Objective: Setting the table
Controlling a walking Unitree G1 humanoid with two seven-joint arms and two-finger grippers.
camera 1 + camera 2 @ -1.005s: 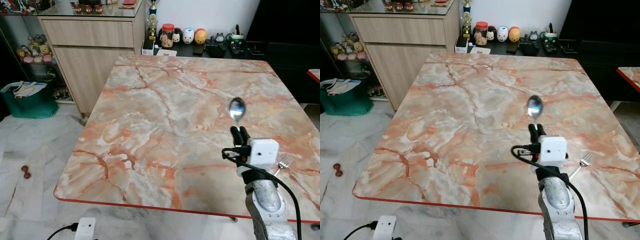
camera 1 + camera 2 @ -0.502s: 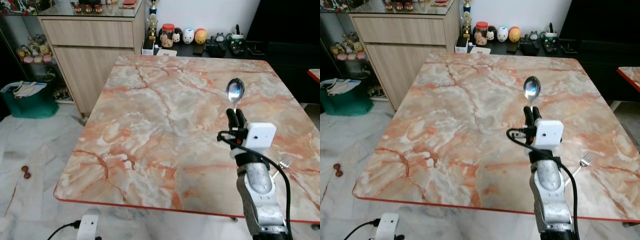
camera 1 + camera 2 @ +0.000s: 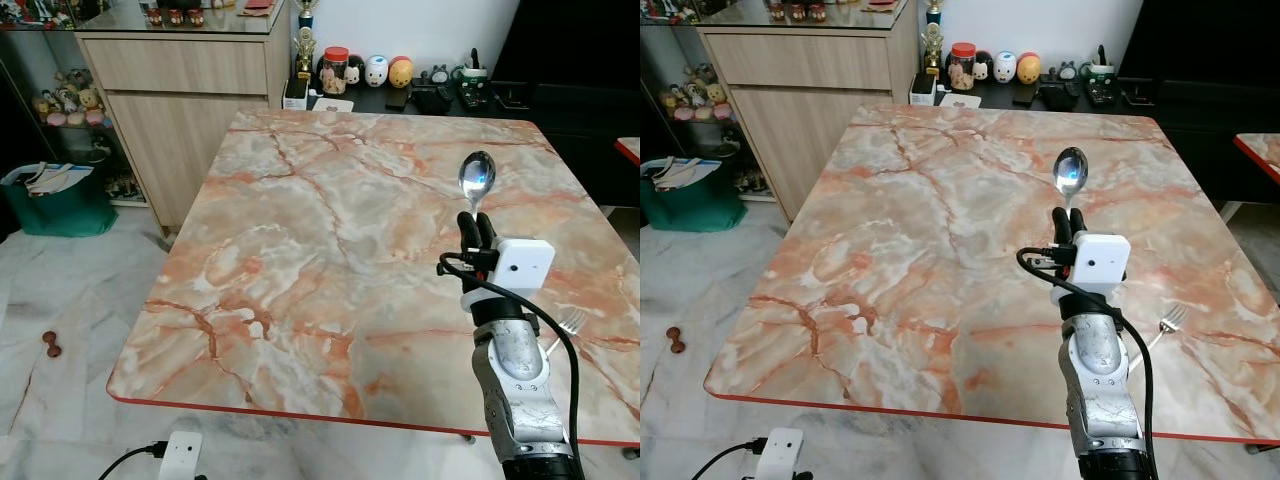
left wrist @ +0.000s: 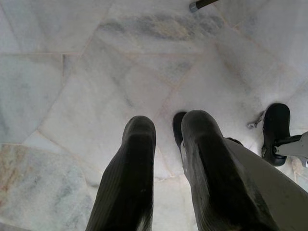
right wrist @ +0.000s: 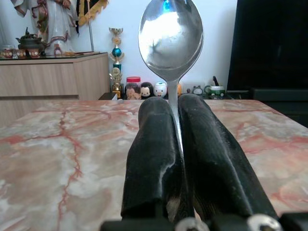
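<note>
Head views: the right gripper (image 3: pixel 476 226) hangs above the marble table (image 3: pixel 330 230), toward its right edge, fingers pinched on the neck of a spoon (image 3: pixel 476 176) whose bowl stands up and points at the far edge. A fork (image 3: pixel 568 324) lies flat by the near right corner, just beside the silver forearm. The step in hand looks like lifting the spoon up as part of the place setting. To lay it down well later, the wrist should tip forward so the spoon comes level before it descends, and the landing spot should sit near the fork but apart from it, parallel to the right edge

Left wrist view: the left gripper (image 4: pixel 166 144) hangs idle over the pale tiled floor (image 4: pixel 96 72), its two fingers a narrow gap apart and holding nothing

Right wrist view: both black fingers (image 5: pixel 154 144) clamp the spoon's neck between them, the bowl (image 5: pixel 170 36) rising straight above the tips, with the table stretching ahead. The grip is slim, so release should wait until the handle rests on the marble, or the spoon may clatter and skid
</note>
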